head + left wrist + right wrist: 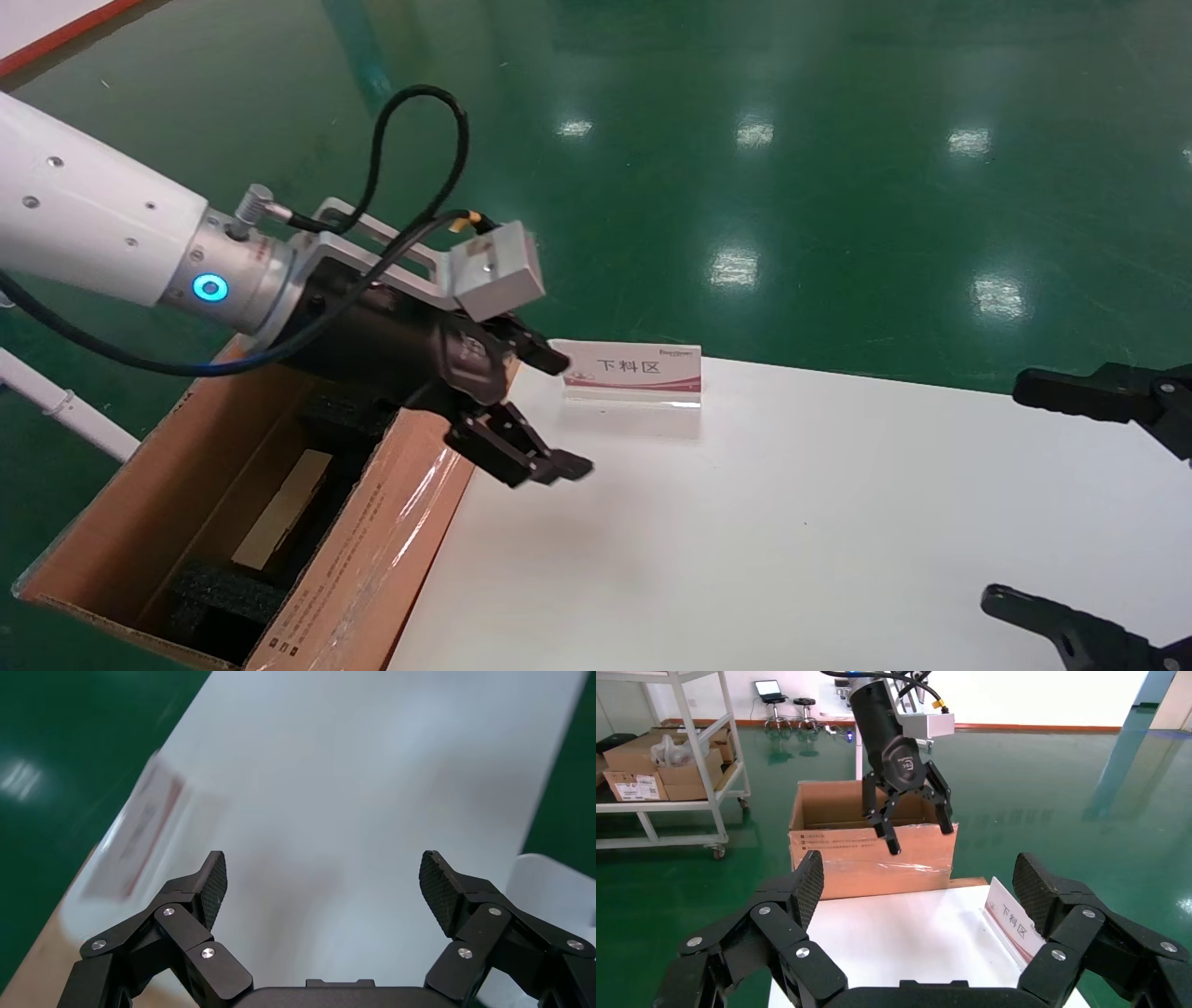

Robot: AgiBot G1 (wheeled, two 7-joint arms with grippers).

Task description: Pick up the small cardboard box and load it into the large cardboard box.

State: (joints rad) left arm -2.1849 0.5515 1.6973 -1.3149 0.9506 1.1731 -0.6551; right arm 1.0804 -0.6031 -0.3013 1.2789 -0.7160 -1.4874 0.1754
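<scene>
My left gripper (pixel 545 419) is wide open and holds nothing, the big box (pixel 372 550) just behind and below it, the white table (pixel 792 522) in front.

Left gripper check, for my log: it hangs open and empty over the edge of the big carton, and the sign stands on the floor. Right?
Not quite. The left gripper does hang open and empty at the big carton, but the sign stands on the white table, not the floor; the head view shows this.

A white table (pixel 792 522) carries one upright sign card (pixel 633 368).
</scene>
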